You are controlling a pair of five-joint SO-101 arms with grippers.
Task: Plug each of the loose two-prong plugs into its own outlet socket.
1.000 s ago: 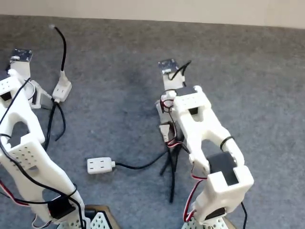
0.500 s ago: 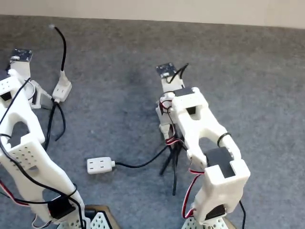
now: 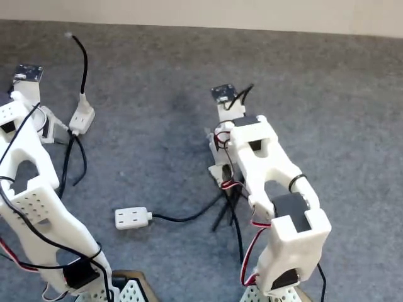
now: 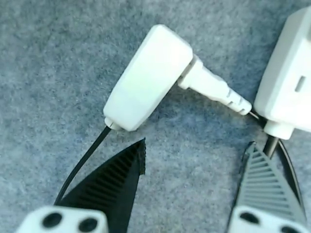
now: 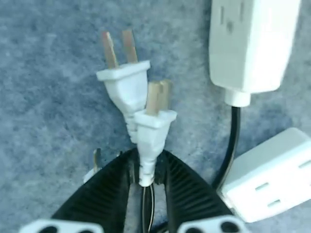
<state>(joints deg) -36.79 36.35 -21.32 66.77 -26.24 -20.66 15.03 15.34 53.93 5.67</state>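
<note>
My right hand [image 5: 147, 159] is closed on a white plug [image 5: 153, 128]. It pinches the plug low on the neck, where the cord leaves, so both prongs stick out free ahead of the fingers. I read that grip as chosen for insertion: the blades are unobstructed and point roughly toward a socket block [image 5: 252, 43] that lies just beyond them, off to one side. A second plug [image 5: 124, 82] lies loose on the grey bench [image 5: 43, 73], touching the held one, with its prongs facing the same way. Another block, the near block [image 5: 267, 179], sits beside the hand.

From above, the right arm [image 3: 264, 170] bends over this cluster and covers the hand. A strip [image 3: 132, 218] lies well apart from it, toward the other arm, with its black cord trailing back to the cluster.

My left hand [image 4: 195, 144] is open and holds nothing, its fingers spread just short of a white block, the left block [image 4: 146, 77]. A seated plug [image 4: 211, 90] is pushed into the end of that block with no prongs showing, so I judge that pair done and this hand simply waiting.

My next move, I think, is to line the held prongs up squarely with a slot pair. They look angled off it now, and a skewed push could shove the block away.
</note>
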